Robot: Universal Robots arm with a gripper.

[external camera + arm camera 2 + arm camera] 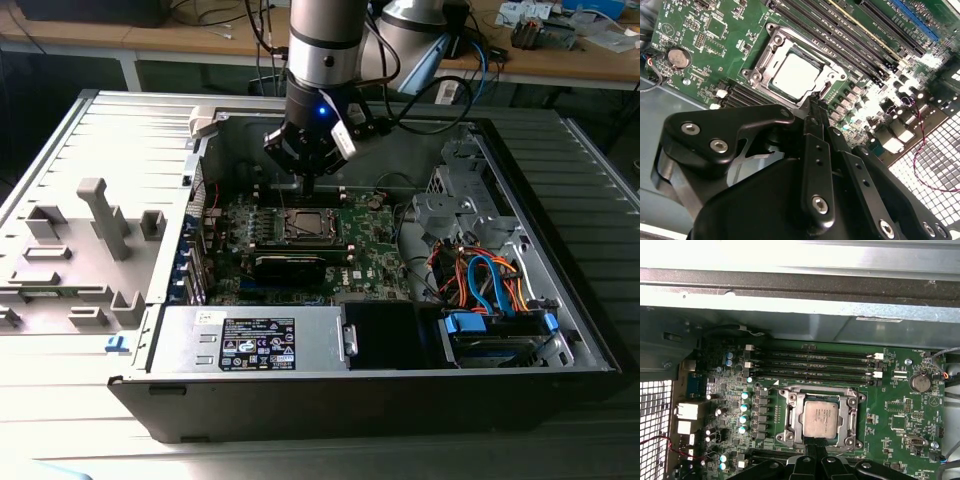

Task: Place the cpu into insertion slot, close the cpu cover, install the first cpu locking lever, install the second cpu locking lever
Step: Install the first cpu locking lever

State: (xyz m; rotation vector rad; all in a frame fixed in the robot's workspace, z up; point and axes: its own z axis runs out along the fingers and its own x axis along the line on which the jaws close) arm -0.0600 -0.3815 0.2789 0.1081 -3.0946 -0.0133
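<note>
Above the green motherboard (370, 250), the gripper (308, 182) hangs from the arm (325, 50) just past the far edge of the insertion slot (305, 226). Its black fingers (816, 125) are pressed together with no gap between the tips, and they hold nothing; in both wrist views the tips sit right at the socket's rim.

The cpu (821, 419) lies flat in the socket, its silvery face bare, and the cpu cover (790, 415) frames it as a thin metal plate with screws at the corners. Whether that frame is fully latched cannot be told. Long black memory slots (810, 365) run along both sides of the socket, and a round coin battery (920, 383) sits near the board's corner.

Around the board stands an open grey computer case (560, 250) lying on its side. In the exterior view a power supply (250, 340) fills the near edge, and orange and blue cables (485, 280) bundle over a drive bay at the exterior view's right. The case rests on a ribbed grey worktop (120, 130), with grey plastic fixtures (100, 215) at the exterior view's left. A wooden bench (560, 60) with cables and clutter runs along the back of the room.
</note>
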